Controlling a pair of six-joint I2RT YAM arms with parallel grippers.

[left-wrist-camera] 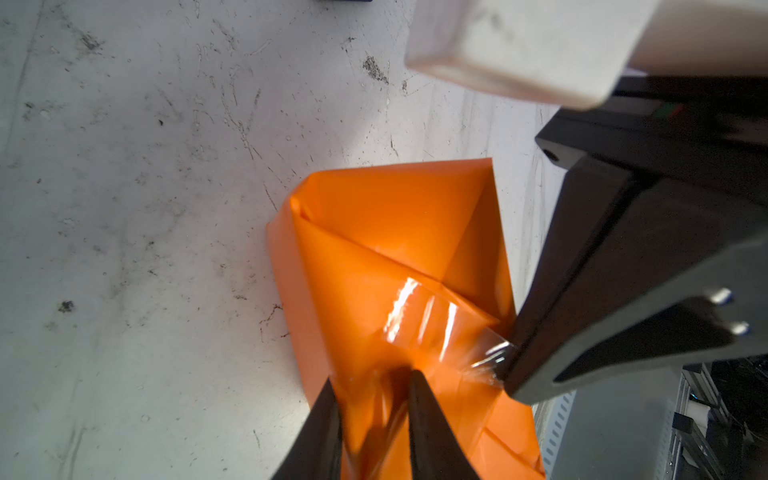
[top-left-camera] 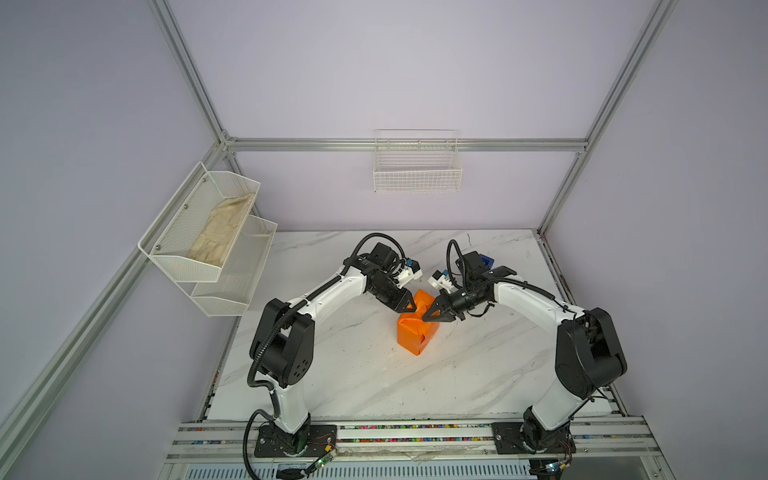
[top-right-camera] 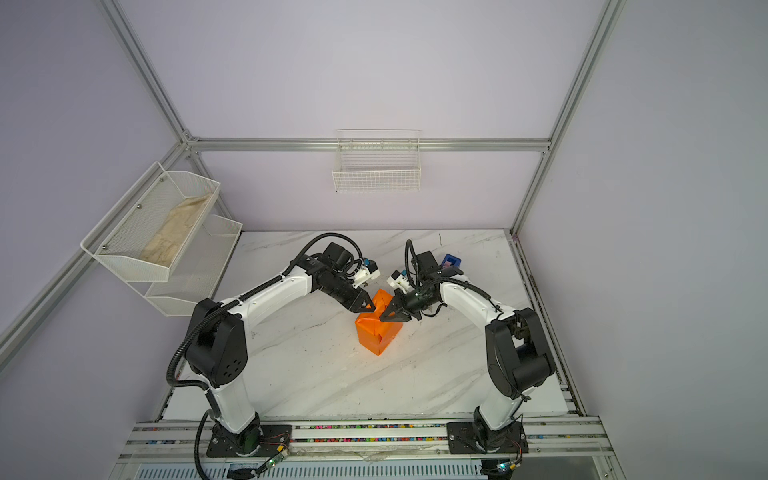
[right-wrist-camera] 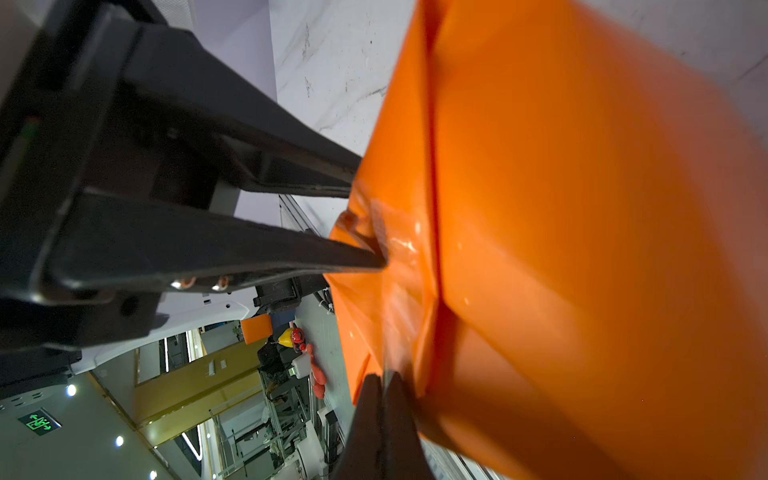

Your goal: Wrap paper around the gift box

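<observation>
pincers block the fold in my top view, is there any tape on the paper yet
observer: Yes. The left wrist view shows a clear tape strip lying across the folded flaps of the paper.
operator: who has the tape
observer: The right pincer is shut, and the strip's crumpled end sits at its tip, so it seems pinched there.
operator: and the left one
observer: The left pincer has its jaws slightly apart, both fingertips against the paper near the strip.
</observation>
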